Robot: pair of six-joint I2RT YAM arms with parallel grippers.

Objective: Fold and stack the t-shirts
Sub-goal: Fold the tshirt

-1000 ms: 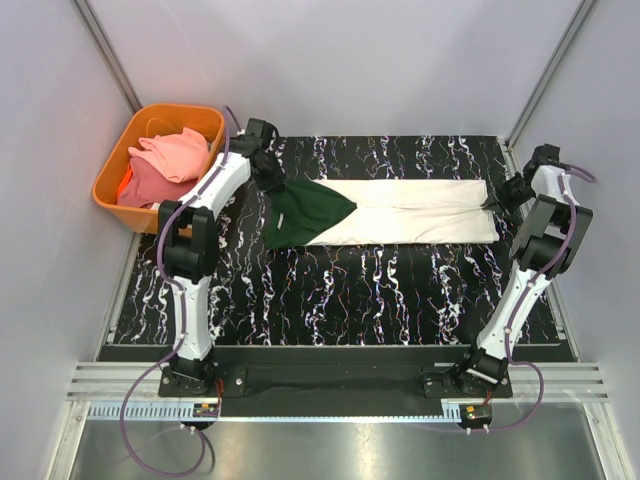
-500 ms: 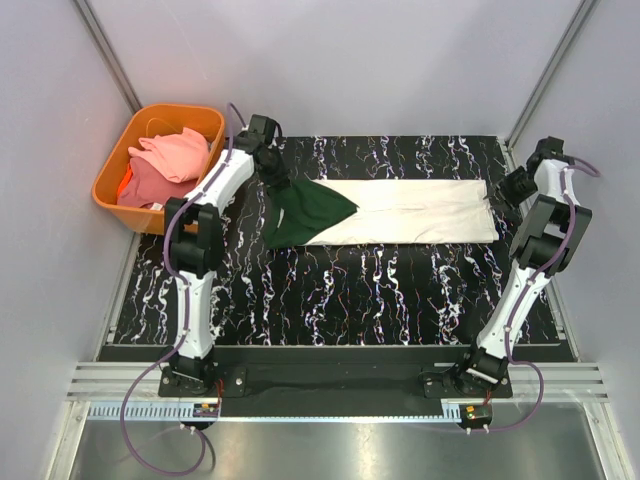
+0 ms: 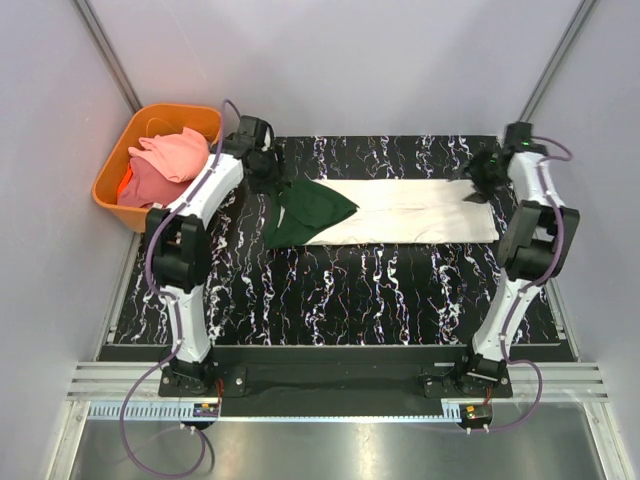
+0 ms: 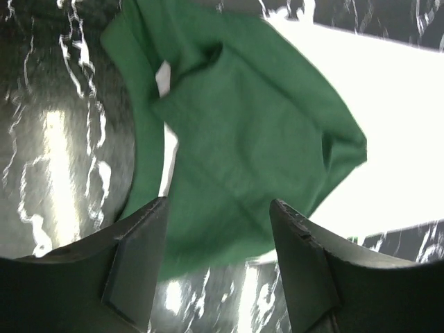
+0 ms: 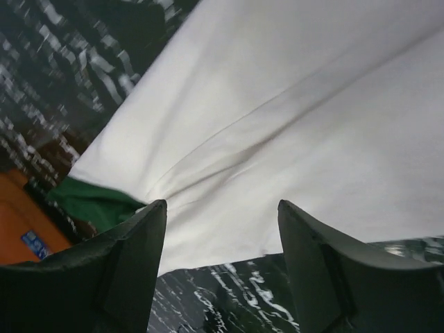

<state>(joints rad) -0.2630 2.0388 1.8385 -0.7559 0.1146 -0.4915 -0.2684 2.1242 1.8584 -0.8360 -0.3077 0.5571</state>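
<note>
shirt on table: we see the cream shirt (image 3: 410,210) as a long narrow strip at 12 o'clock on the table (image 3: 350,300), green sleeve (image 3: 305,212) at its 9 o'clock end.
left gripper (image 4: 218,229): jaws apart over the sleeve, gripping nothing.
right gripper (image 5: 222,229): jaws apart over the 3 o'clock end, gripping nothing.
done: lengthwise folds, we judge.
left: cross folds; pink shirts (image 3: 165,160) in the basket (image 3: 178,109) at 10 o'clock; no stack yet.

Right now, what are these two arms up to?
It's a shirt-folding job. A cream tee with green sleeves lies on the table, folded into a long strip. The left gripper hovers open over its green end, the right gripper open over the cream end; neither holds it. Pink tees wait in the orange basket.
</note>
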